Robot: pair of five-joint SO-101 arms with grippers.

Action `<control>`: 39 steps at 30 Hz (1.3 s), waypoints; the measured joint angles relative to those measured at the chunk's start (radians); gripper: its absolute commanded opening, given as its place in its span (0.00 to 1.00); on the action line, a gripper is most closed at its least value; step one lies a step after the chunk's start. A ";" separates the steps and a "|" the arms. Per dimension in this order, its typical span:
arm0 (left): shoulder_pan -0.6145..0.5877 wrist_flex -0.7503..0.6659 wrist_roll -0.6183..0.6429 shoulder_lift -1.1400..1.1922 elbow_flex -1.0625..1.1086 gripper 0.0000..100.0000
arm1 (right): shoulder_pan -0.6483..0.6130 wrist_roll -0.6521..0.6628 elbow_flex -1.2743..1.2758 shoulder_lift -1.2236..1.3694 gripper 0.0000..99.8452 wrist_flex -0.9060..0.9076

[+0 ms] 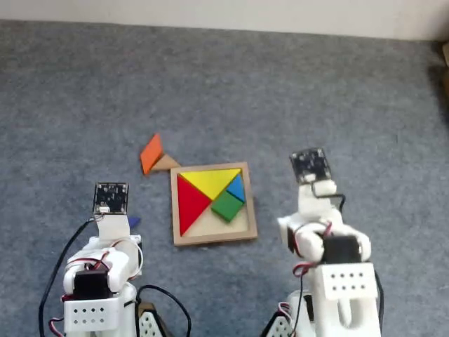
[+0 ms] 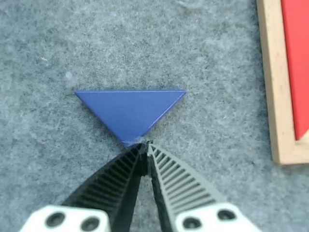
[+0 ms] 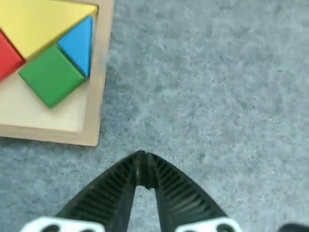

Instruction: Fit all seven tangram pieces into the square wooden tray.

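The square wooden tray (image 1: 214,239) lies near the middle of the grey felt-covered table (image 1: 316,91), a little toward the near edge where the two arms stand. Four pieces lie in it: a large red triangle (image 1: 191,203) along the side facing the left arm, a large yellow triangle (image 1: 210,181) along the far side, a small light-blue triangle (image 1: 237,188) against the side facing the right arm, and a green square (image 1: 228,206) touching the light-blue one. The part of the tray floor nearest the arms is bare pale wood.

Three pieces lie outside on the felt. An orange piece (image 1: 151,153) and a tan triangle (image 1: 166,163) lie side by side, just beyond the tray's far corner on the left arm's side. A dark blue triangle (image 2: 129,111) lies flat near the tray's left-arm side, apart from the rim.

The left gripper (image 2: 145,145) has its fingers pressed together and holds nothing, its tips right at one corner of the dark blue triangle. The right gripper (image 3: 141,157) is likewise pressed together and empty, over bare felt near the tray's near corner on its own side.
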 measured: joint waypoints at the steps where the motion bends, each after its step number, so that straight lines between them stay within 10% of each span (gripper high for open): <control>1: 0.000 0.000 0.000 0.000 0.000 0.01 | -0.002 0.000 0.021 -0.032 0.01 0.000; 32: -0.107 0.000 -0.008 0.000 -0.183 0.01 | 0.043 -0.049 0.505 -0.647 0.01 -0.071; 39: -0.129 -0.003 -0.353 0.000 -0.405 0.01 | 0.043 -0.049 0.505 -0.647 0.01 -0.071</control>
